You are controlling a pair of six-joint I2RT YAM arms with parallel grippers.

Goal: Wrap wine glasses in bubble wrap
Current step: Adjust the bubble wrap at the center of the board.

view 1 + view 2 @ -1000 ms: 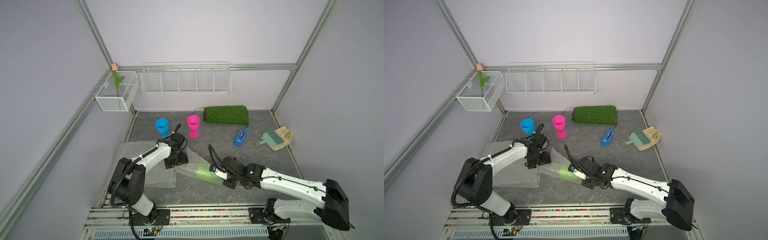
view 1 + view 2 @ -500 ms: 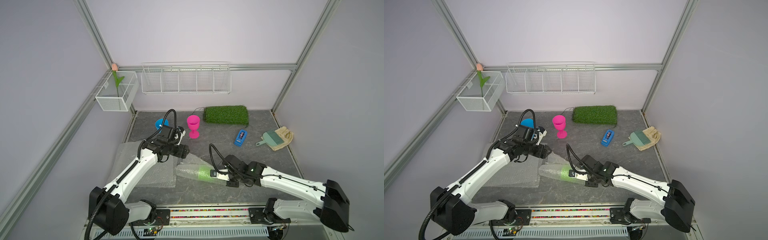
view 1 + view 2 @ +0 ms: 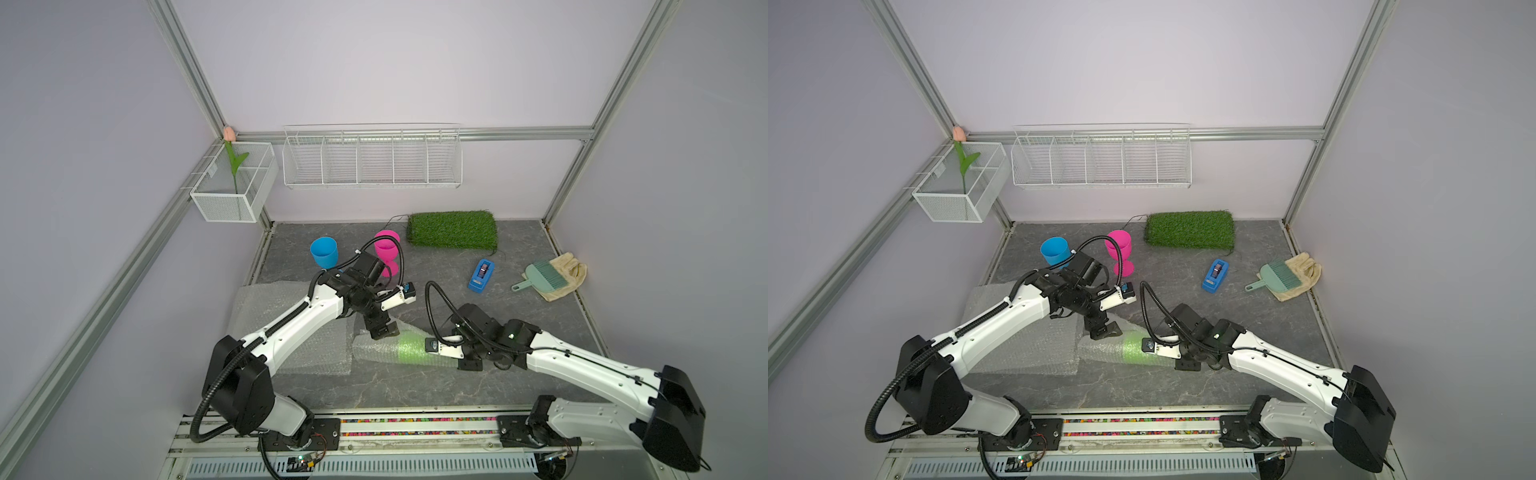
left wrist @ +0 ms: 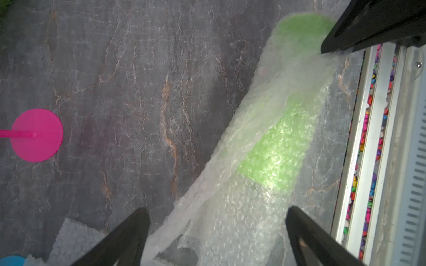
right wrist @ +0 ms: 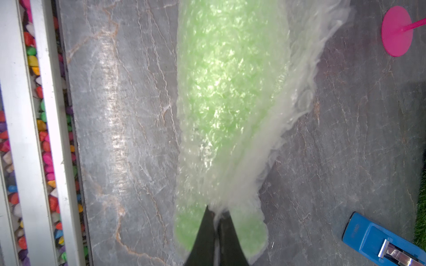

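Wrapping cell, remote station.

Right end effector: closed. I see its two black fingers pressed together on a pinch of the clear bubble wrap sheet, at the foot end of the lime green plastic goblet. The goblet lies on its side on the dark grey marbled surface, rolled inside that sheet. It stretches straight away from the right fingertips, with the round foot nearest them and the bowl farthest. A loose flap of film trails along one flank of the roll.

Left end effector: jaws spread wide, gripping nothing that I can see. They straddle the opposite end of the roll, where the wrap runs on past the bowl's mouth. The film passes between the two fingers, and the ragged flap edge comes close to one. I cannot tell whether either finger touches it.

Stack of flat bubble wrap sheets: under the left forearm, just beside the roll's end at the left end effector.

Hot pink plastic goblet and blue plastic goblet: both upright and unwrapped, beyond the left end effector toward the back wall, well apart from its jaws.

Blue tape dispenser: behind the right end effector, clear of the roll.
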